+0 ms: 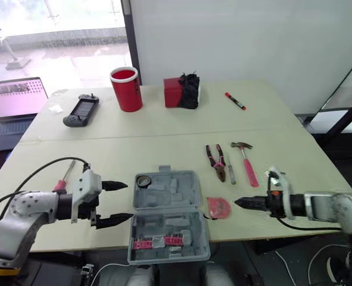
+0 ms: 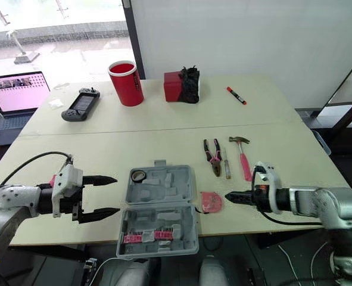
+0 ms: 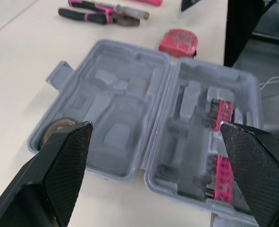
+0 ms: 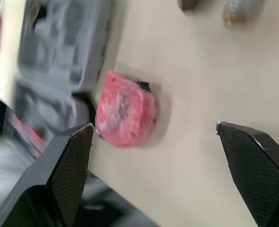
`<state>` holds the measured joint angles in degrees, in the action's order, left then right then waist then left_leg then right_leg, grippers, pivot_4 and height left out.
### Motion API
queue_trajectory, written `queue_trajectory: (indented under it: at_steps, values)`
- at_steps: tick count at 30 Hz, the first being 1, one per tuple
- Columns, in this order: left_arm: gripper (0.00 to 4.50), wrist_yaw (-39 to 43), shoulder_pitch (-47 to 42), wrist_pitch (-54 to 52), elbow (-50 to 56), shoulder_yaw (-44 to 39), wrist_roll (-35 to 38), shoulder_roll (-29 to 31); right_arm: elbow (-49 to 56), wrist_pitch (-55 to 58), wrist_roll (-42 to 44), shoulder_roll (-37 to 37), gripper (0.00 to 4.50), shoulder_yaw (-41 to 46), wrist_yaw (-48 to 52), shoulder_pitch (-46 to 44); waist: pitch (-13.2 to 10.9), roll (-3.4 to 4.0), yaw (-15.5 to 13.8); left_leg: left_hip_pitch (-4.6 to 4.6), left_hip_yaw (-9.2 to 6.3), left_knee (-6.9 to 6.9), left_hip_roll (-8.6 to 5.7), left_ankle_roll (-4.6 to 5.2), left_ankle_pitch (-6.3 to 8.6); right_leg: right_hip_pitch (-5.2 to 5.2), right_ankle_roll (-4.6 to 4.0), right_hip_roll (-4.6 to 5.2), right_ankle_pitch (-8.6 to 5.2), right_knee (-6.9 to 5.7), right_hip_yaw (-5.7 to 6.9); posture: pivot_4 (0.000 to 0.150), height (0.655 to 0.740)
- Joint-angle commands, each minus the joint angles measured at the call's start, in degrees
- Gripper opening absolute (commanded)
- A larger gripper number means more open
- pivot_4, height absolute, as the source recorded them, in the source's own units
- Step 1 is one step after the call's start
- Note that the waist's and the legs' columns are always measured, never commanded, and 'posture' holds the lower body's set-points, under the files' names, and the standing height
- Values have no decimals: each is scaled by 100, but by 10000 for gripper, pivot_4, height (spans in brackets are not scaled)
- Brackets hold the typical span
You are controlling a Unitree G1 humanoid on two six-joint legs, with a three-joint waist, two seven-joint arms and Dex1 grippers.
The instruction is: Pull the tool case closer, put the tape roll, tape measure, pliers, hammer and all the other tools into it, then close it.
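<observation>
The grey tool case lies open near the table's front edge, and the tape roll sits in its far left corner. My left gripper is open, just left of the case. In the left wrist view the case and tape roll lie ahead of the fingers. The red tape measure lies right of the case. My right gripper is open beside it, with the tape measure ahead. Pliers, a small screwdriver and a pink-handled hammer lie farther back.
A red-handled screwdriver lies by my left arm. At the back stand a red cup, a red box with a black object, a game controller and a red marker. A laptop is far left.
</observation>
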<state>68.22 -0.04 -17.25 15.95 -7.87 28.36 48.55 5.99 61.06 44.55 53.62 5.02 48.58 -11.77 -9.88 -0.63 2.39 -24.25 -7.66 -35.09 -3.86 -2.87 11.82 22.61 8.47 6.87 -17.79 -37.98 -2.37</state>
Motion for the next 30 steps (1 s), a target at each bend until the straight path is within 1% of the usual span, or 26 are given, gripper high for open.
queue_trajectory:
  at_steps: [1,3,5,7,10,12,15,17,25,30]
  values:
    - [45000,112,-120,-80,156,-172,375,-13,848,-1992,-1204,830,44792,-471,1148,10,-5,9,34,2,5,-1,2,0,0,0,1,0,0,0,-2,1500,7400]
    - [45000,138,-97,-178,187,-174,502,-12,963,-2837,-2109,1193,44792,-1003,1296,10,-5,5,36,23,20,2,18,-2,1,-11,0,-5,1,3,-4,1500,7400]
    - [45000,178,-90,-193,173,-135,543,-4,1033,-3795,-2843,1240,44792,-1376,1347,51,-6,4,17,29,23,6,30,-3,2,-16,-2,-9,1,7,-3,1500,7400]
    - [45000,182,-122,-132,113,-88,501,-38,1081,-4237,-3187,1116,44792,-1624,1402,-3,-7,3,7,28,22,6,38,-4,3,-17,-3,-9,1,8,-4,1500,7400]
    - [45000,168,-183,-20,37,-4,364,-80,1036,-4626,-3415,928,44792,-1887,1656,-121,-7,3,5,27,23,4,38,-4,3,-16,-3,-7,1,8,-10,1500,7400]
    - [45000,159,-219,29,9,29,302,-84,861,-4316,-3593,632,44792,-2168,1645,-382,-9,-1,13,27,23,4,38,-4,3,-17,-3,-7,1,8,-11,1500,7400]
    - [45000,208,-153,242,-91,87,52,-31,419,-4264,-4071,51,44792,-2577,1478,-844,-10,-3,22,31,23,4,43,-4,3,-16,-10,-10,6,8,-11,1500,7400]
    - [45000,248,-74,305,-189,51,-12,-2,166,-4358,-4287,-173,44792,-2697,1452,-1024,-10,-1,13,36,24,8,44,-4,3,-18,-11,-12,6,8,-11,1500,7400]
    - [45000,255,224,379,-112,-104,-66,86,-357,-4498,-4649,-629,44792,-2956,1565,-1144,-12,-4,-26,34,18,6,41,-11,7,-22,-11,-10,6,13,-11,1500,7400]
    - [45000,185,344,351,2,-139,-56,91,-536,-4383,-4650,-855,44792,-2868,1618,-1177,-12,-4,5,36,18,7,43,-11,7,-20,-11,-12,6,8,-11,1500,7400]
